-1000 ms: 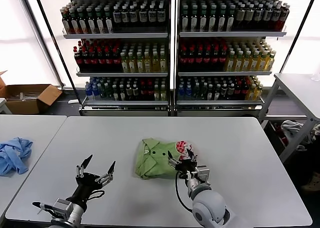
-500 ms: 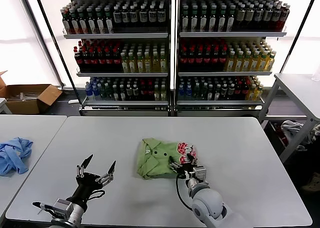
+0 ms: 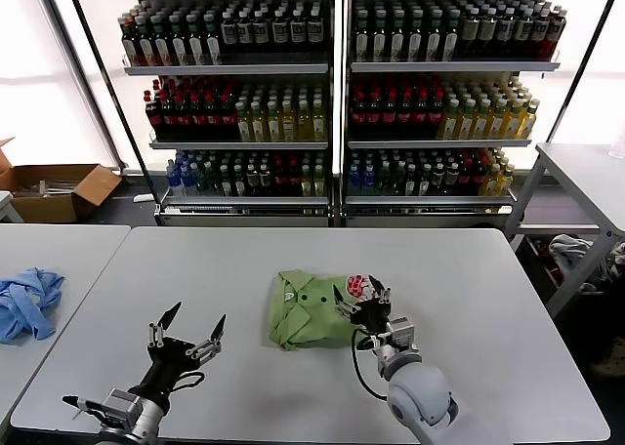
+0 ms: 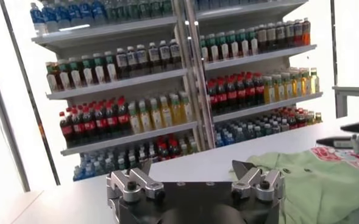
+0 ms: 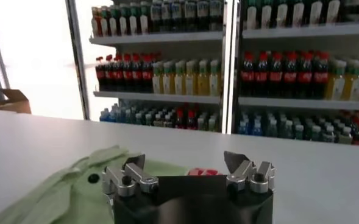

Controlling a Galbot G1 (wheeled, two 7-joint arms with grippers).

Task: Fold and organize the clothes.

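Listing from the near edge of the head view outward:

1. Left gripper (image 3: 186, 333), black, lower left of the frame. It is held above bare tabletop with fingers spread wide and nothing between them; it is parked well apart from the garment.

2. Right gripper (image 3: 363, 303), black on a rounded grey wrist, lower centre-right. The fingers are spread fully and nothing is gripped. It is placed over the right-hand edge of the garment; the tips are held clear of the cloth.

3. Light green short-sleeved cotton collared shirt (image 3: 308, 308), centre of the frame, on the white rectangular table (image 3: 195, 269). It is gathered into a compact, roughly oblong bundle, with small dark dots on the upper face and a red-and-white print showing at the right edge, beside the right gripper.

4. Crumpled light blue garment (image 3: 27, 301), far left, on a separate table, not handled.

5. Open brown cardboard box (image 3: 59, 189), upper left, on the floor.

6. Metal shelving stocked with bottled drinks (image 3: 332, 94), across the top of the frame.

Step judged: the bundle appears largely folded, and a late fold or tidying is in hand. Next move judged: the right gripper would draw away to the right, leaving the bundle folded, without the layers being dragged open.
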